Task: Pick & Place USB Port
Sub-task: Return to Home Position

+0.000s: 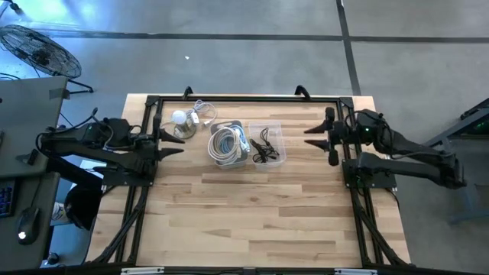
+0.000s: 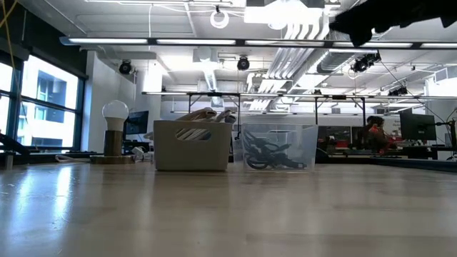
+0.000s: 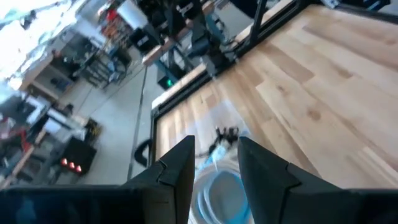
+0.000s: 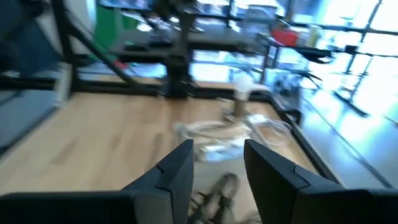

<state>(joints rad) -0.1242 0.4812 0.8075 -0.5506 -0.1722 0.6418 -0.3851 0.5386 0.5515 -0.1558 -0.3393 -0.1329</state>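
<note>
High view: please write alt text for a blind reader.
On a wooden table, a gray bin of white cables stands beside a clear bin with a black cable. The left gripper and right gripper hang open at either side.

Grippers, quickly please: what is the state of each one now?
Left gripper: open, holding nothing.
Right gripper: open, holding nothing.
</note>
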